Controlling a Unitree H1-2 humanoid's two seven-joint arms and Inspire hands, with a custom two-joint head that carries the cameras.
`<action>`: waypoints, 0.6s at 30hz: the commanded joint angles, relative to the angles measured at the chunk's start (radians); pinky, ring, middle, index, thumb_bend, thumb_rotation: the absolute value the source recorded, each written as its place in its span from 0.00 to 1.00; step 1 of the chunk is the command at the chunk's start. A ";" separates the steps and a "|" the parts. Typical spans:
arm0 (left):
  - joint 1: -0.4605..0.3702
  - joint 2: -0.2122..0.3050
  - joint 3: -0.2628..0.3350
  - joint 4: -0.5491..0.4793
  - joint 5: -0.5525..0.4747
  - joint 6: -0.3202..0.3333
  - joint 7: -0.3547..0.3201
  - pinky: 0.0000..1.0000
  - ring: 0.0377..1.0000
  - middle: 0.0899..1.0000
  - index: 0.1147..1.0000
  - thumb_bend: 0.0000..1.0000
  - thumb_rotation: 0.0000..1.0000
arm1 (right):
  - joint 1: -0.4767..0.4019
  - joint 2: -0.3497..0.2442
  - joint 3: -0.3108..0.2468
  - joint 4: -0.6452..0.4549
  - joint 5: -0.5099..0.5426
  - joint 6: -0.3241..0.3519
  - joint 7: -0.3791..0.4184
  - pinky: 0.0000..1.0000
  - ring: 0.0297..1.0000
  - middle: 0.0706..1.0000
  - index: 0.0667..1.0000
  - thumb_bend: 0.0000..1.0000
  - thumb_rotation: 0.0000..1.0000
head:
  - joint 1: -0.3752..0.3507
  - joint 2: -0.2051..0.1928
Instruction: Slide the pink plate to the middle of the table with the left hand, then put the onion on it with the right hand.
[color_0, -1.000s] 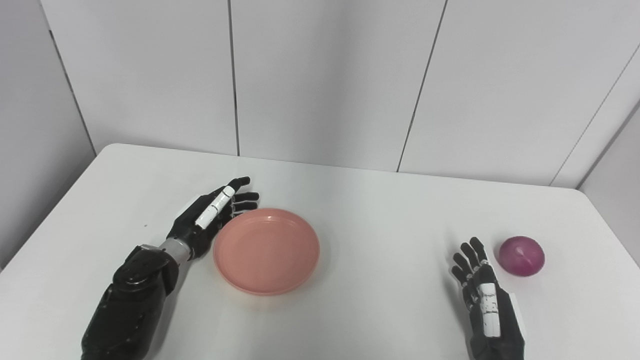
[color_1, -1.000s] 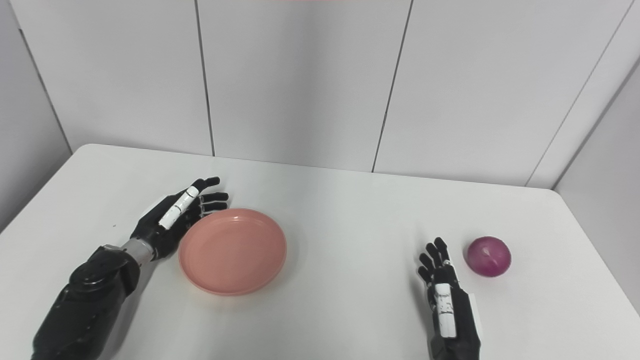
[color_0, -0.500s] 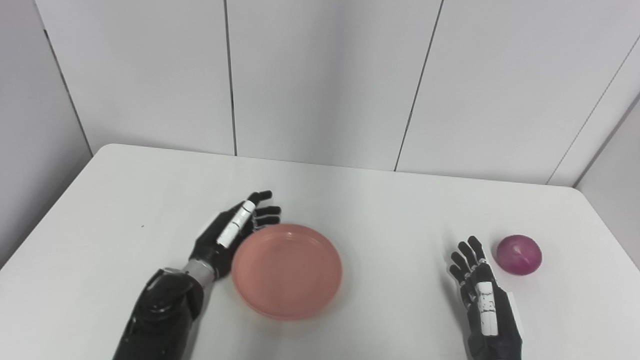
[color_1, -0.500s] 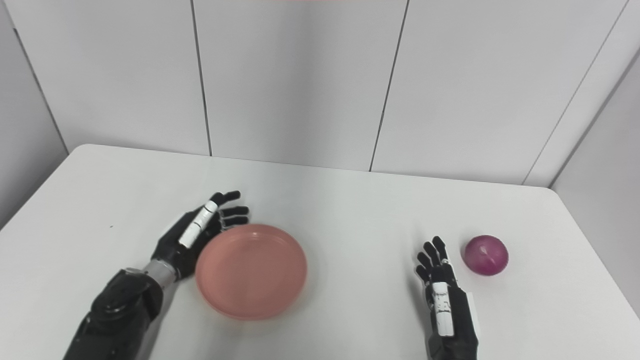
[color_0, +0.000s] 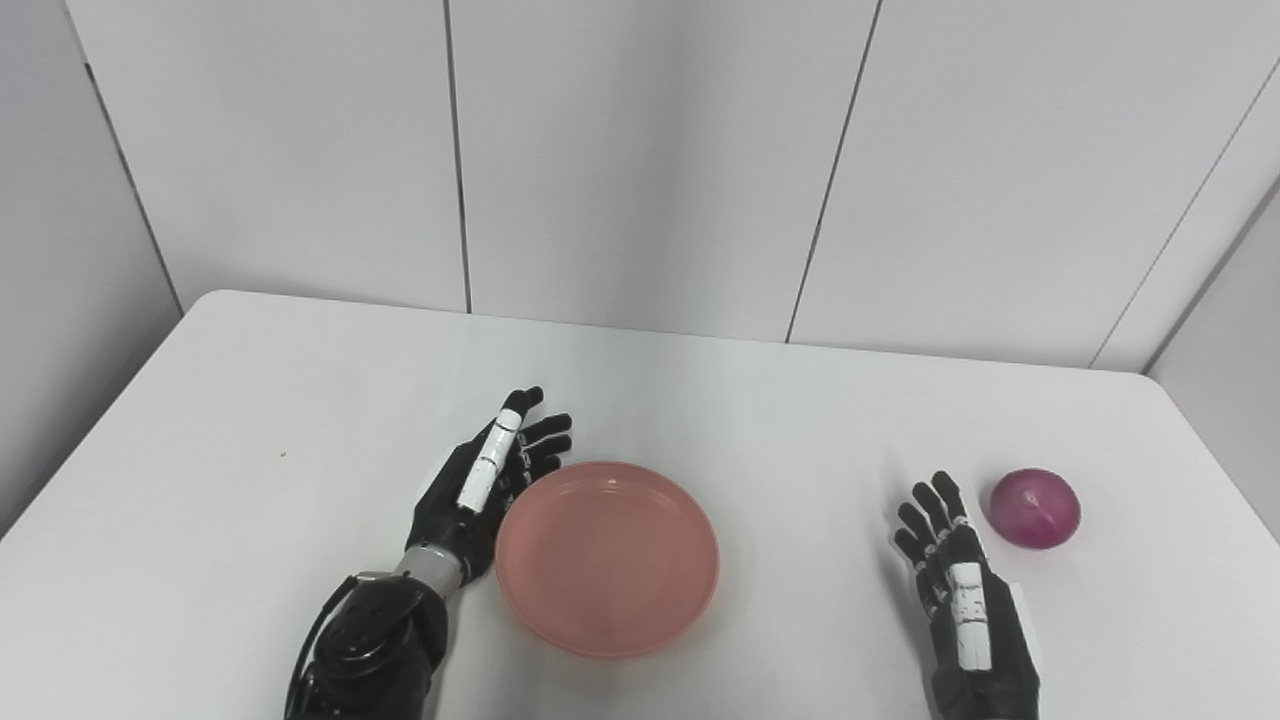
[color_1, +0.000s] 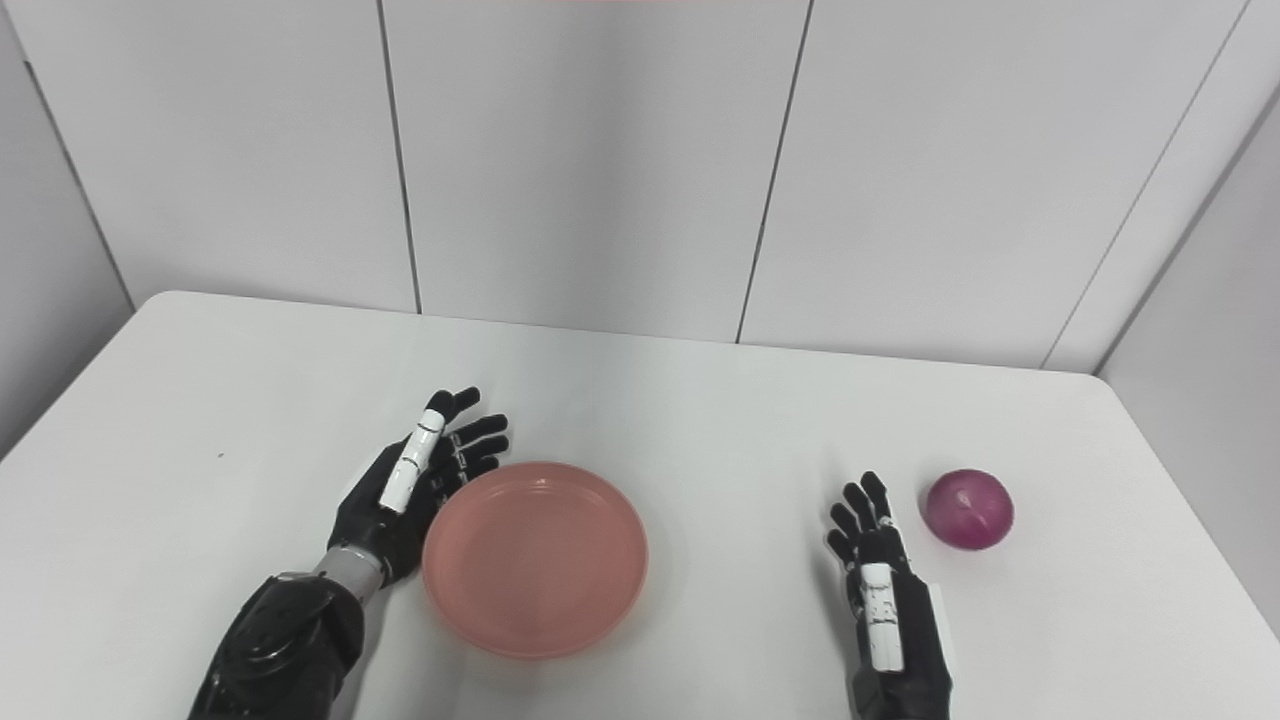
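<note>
Left hand (color_0: 487, 483), fingers spread, lies edge-on against the pink plate (color_0: 607, 556) at its right. Right hand (color_0: 957, 590) rests spread, purple onion (color_0: 1035, 508) just beyond its fingertips to the right

Both hands are black and jointed, with slim segmented fingers. The left hand (color_0: 490, 480) has a white strip with thin dark bands along one finger, a silver-grey wrist ring, and a glossy black forearm shell (color_0: 365, 650) with a thin black cable at its side. The right hand (color_0: 955, 590) carries a speckled white strip along its back and a white panel on its outer edge.
</note>
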 joint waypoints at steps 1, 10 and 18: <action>-0.008 -0.023 -0.005 -0.005 0.004 -0.010 0.014 0.88 0.82 0.79 0.88 0.69 0.81 | 0.016 0.023 0.010 0.013 0.007 0.014 -0.002 0.94 0.94 0.95 0.98 0.85 0.89 | 0.000 0.000; -0.008 -0.063 0.006 -0.015 -0.002 -0.006 0.035 0.89 0.84 0.79 0.86 0.70 0.80 | 0.012 0.030 0.016 0.014 -0.005 0.016 -0.010 0.94 0.94 0.95 0.97 0.86 0.89 | -0.027 0.006; -0.004 -0.063 0.004 -0.009 -0.010 -0.013 0.021 0.90 0.84 0.80 0.87 0.69 0.81 | 0.007 0.047 0.021 0.009 -0.020 0.024 -0.024 0.93 0.93 0.94 0.96 0.86 0.88 | -0.051 0.012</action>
